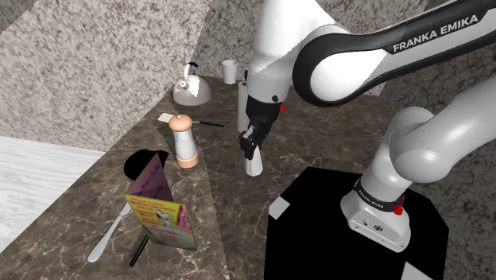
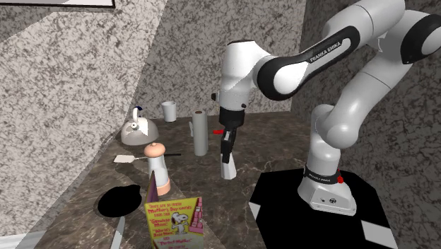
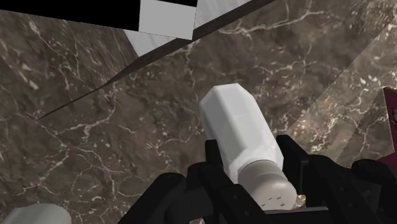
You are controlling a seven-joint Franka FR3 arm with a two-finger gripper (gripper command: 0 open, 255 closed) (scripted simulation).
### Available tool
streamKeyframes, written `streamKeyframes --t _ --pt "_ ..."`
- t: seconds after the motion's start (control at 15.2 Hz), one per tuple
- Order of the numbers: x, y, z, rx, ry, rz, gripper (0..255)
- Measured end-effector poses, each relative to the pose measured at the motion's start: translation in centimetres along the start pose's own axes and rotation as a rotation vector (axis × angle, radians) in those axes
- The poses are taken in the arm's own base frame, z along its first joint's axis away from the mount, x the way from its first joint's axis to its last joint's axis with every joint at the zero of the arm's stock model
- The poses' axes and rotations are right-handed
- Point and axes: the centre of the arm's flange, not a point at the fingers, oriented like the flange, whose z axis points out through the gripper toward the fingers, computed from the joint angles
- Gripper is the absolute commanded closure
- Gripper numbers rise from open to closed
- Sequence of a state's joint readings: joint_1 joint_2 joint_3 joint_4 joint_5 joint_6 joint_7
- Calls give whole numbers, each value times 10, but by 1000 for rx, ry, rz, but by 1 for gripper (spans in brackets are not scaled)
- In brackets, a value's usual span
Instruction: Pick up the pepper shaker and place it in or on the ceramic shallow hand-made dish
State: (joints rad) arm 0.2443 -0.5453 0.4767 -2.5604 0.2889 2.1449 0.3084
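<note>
Two black fingers of the gripper are clamped on the white, faceted pepper shaker near its grey perforated cap. In the shoulder view the hand hides the shaker's upper part. Whether its base touches the dark veined marble counter cannot be told. The black shallow dish lies well apart, partly hidden by a tilted booklet. A peach-and-white mill stands between dish and shaker.

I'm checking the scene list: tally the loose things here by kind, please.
Shakers or mills: 2, white shaker, peach-topped mill
Kettle: 1
Cup: 1
Tall cylinder: 1
Black dish: 1
Booklet: 1
Utensils: 3, spoon, black stick, flat-bladed tool
Small red item: 1
Total: 11
</note>
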Motion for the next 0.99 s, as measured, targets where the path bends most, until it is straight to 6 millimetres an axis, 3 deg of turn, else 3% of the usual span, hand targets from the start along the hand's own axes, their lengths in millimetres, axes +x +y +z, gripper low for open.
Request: streamKeyframes --t 0.46,0.99 --pt "7 -5 -31 0 0 0 255" --pt "100 -39 -31 -1 -1 -1 255"
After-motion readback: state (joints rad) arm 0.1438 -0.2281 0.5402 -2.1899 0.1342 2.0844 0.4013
